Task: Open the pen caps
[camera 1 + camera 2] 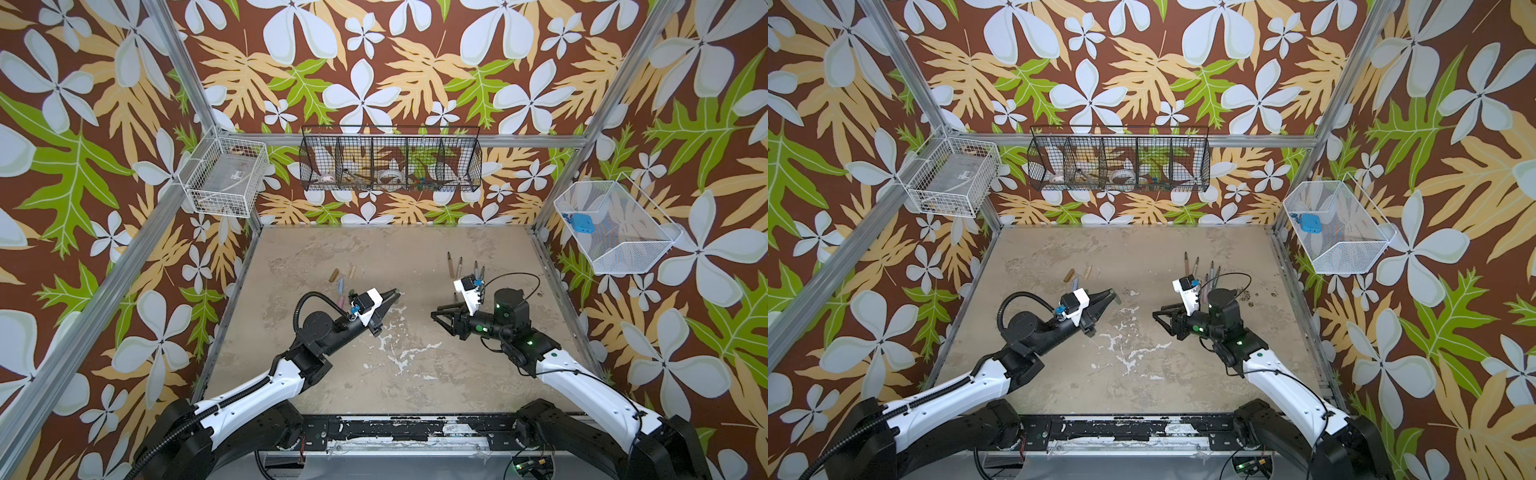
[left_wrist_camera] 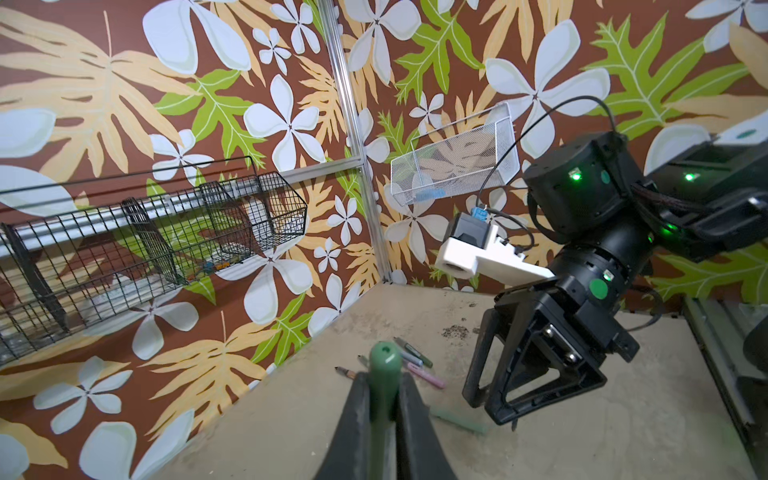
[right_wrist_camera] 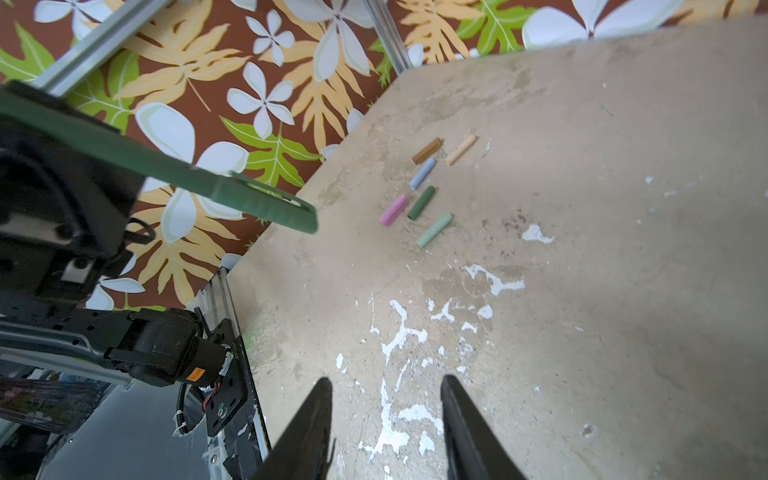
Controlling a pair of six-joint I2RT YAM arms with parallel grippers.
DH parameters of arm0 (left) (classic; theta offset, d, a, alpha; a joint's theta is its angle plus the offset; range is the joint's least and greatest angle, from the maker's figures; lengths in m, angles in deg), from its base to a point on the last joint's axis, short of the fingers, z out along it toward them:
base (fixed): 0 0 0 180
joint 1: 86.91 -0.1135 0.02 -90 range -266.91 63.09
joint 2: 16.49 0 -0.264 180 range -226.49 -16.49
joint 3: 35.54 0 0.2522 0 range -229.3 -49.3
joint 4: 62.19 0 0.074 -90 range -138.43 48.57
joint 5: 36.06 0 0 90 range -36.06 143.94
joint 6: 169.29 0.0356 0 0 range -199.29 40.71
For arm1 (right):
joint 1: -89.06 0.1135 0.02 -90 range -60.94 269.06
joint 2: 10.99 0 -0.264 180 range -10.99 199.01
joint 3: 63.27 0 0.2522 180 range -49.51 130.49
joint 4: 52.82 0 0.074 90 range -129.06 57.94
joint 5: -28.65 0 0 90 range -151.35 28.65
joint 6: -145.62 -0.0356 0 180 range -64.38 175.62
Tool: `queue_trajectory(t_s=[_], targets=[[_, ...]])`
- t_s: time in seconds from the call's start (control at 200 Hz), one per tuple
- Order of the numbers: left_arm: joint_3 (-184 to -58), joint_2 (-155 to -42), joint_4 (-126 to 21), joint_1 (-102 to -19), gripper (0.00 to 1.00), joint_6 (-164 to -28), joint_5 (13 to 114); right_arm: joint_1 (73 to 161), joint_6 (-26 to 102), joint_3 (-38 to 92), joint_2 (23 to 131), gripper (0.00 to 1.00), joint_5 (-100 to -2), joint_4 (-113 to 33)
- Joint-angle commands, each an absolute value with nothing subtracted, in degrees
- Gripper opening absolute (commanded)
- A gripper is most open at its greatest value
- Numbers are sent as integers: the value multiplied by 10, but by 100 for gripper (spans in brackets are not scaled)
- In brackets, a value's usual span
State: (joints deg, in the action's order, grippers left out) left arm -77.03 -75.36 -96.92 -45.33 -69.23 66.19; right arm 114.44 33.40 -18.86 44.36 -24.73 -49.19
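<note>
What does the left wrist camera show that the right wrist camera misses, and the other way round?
Only the left wrist view clearly shows the uncapped pens lying on the table beyond the left end effector, and the black wire basket and white mesh basket on the walls. Only the right wrist view shows six loose caps lying together: brown, beige, light blue, pink and two greens. Both show the capped green pen clamped in the left end effector, the right end effector, open and empty, the worn table and the flowered wallpaper.

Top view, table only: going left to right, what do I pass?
Brown cap → beige cap → left gripper holding a capped green pen → right gripper, open → pens.
</note>
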Motion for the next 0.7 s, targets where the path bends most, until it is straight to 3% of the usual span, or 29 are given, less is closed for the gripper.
queue_trajectory(t_s=[0.0, 0.24, 0.696], targets=[[-803, -777, -949, -454, 7, -768, 645, 1182, 378, -204, 405, 43, -314, -552], [-842, -838, -894, -453, 7, -850, 664, 1290, 484, -243, 352, 43, -478, -598], [-869, -908, -839, -455, 4, -948, 695, 1306, 489, -218, 431, 42, -409, -605]])
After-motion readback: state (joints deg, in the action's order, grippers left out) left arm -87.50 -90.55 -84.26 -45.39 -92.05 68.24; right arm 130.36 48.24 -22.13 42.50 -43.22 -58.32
